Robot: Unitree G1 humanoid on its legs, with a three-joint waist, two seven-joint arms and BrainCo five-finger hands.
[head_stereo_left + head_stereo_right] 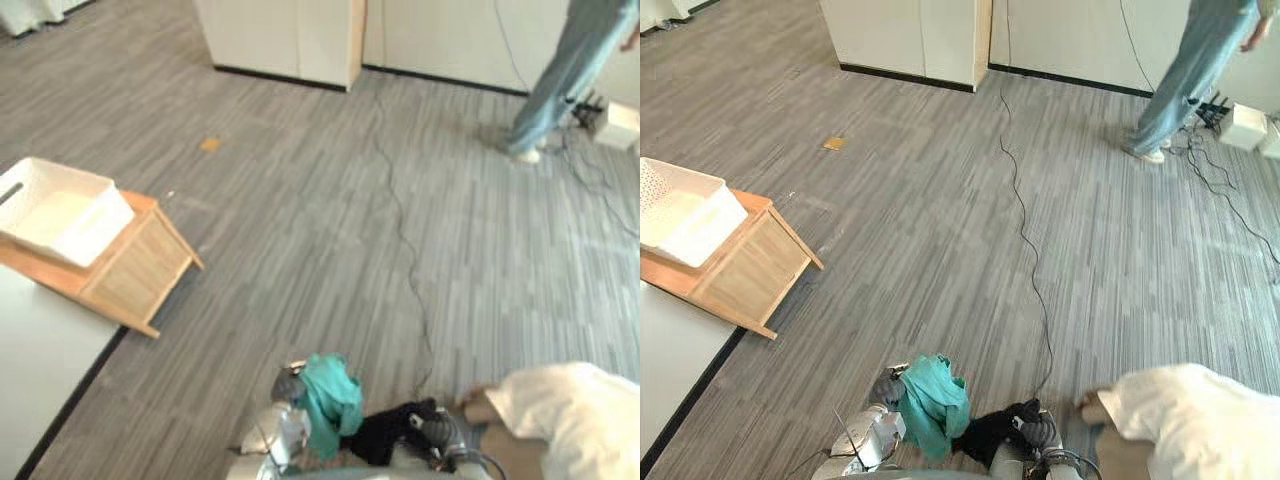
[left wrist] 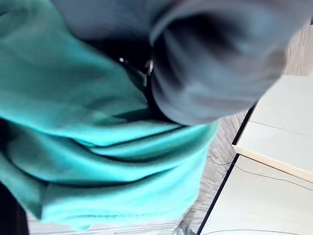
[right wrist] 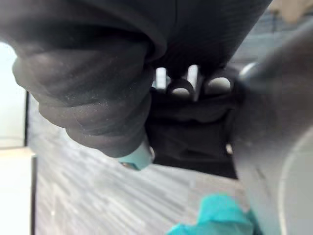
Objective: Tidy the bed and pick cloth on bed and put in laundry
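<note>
A teal cloth (image 1: 331, 397) hangs bunched over my left hand (image 1: 286, 385), low in the eye views and held above the floor; up close the teal cloth (image 2: 98, 147) lies in folds over that hand's dark cover (image 2: 220, 63). Just to its right, my right hand (image 1: 1038, 432) is shut on a black cloth (image 1: 990, 432). The right wrist view has its fingers (image 3: 180, 84) curled into the black cloth (image 3: 190, 139), with a bit of teal cloth (image 3: 215, 220) beyond. A white laundry basket (image 1: 62, 210) stands on a wooden stand (image 1: 140, 268) at the left.
A white panel with a dark edge fills the lower left corner. A person in a white shirt is at the lower right. A person (image 1: 560, 75) stands at the far right near cables. White cabinets (image 1: 285, 40) line the back wall.
</note>
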